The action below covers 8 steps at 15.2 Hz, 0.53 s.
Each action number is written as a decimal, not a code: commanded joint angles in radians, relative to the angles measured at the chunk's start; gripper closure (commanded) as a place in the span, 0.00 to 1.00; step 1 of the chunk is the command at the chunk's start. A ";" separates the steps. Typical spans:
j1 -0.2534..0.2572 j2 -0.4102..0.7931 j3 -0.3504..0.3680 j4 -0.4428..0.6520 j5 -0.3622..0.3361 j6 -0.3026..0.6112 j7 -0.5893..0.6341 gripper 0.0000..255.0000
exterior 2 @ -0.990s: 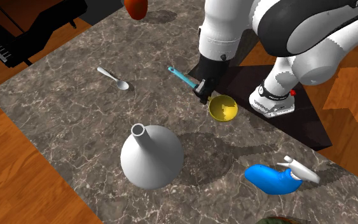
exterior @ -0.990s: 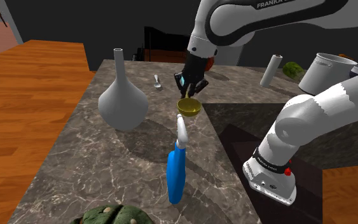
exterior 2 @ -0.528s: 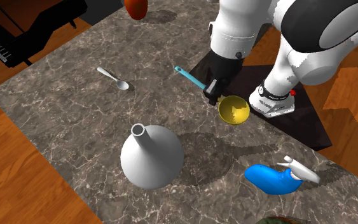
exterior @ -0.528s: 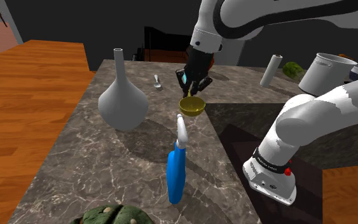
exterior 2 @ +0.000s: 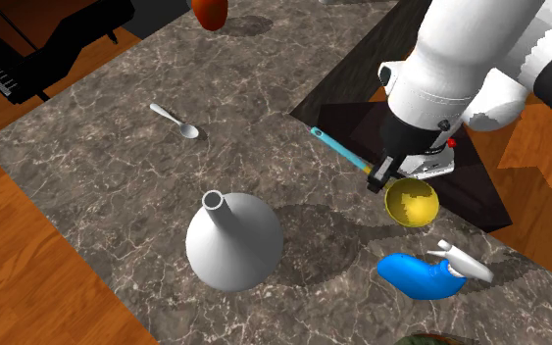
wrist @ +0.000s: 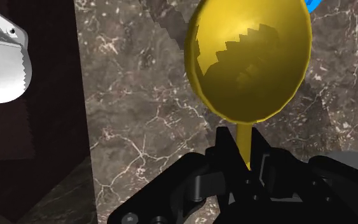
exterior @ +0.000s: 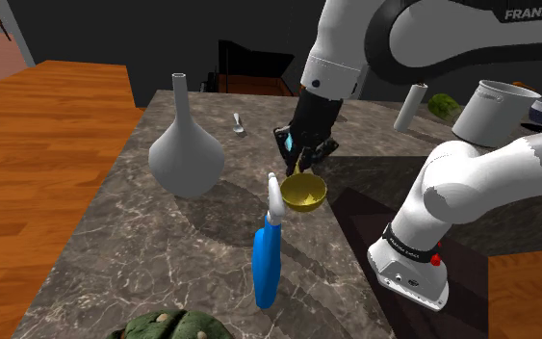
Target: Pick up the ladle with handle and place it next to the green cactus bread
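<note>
The ladle has a shiny yellow bowl [exterior: 303, 193] and a teal handle [exterior 2: 340, 149]. My gripper [exterior: 302, 159] is shut on the thin yellow neck just behind the bowl and holds the ladle in the air above the marble counter. Seen from the wrist, the bowl [wrist: 247, 60] juts out ahead of my gripper [wrist: 247, 159], whose fingers clasp the neck. The second exterior view has the gripper [exterior 2: 381, 178] between handle and bowl [exterior 2: 411, 203]. The green cactus bread [exterior: 174, 325] lies at the counter's near end, cut off by the picture's lower edge.
A blue spray bottle [exterior: 266, 260] stands just below the ladle's bowl, between it and the bread. A white long-necked vase [exterior: 186, 154] and a small spoon [exterior: 238, 122] sit farther along the counter. The arm's stand [exterior: 408, 270] is at the right.
The gripper has carried the ladle away from the spoon's end of the counter, toward the spray bottle and the stand. Its grip on the ladle is unchanged.
</note>
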<state>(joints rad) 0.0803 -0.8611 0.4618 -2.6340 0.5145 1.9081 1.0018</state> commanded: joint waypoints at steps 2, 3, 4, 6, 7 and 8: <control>0.050 -0.050 0.055 -0.007 0.046 -0.022 0.077 1.00; 0.066 -0.064 0.073 -0.008 0.061 -0.027 0.102 1.00; 0.081 -0.076 0.092 -0.006 0.076 -0.033 0.128 1.00; 0.110 -0.096 0.132 0.000 0.106 -0.043 0.179 1.00; 0.124 -0.104 0.152 0.005 0.121 -0.047 0.205 1.00; 0.136 -0.111 0.172 0.011 0.135 -0.051 0.231 1.00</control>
<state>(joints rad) 0.1946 -0.9529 0.6094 -2.6228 0.6287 1.8656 1.1972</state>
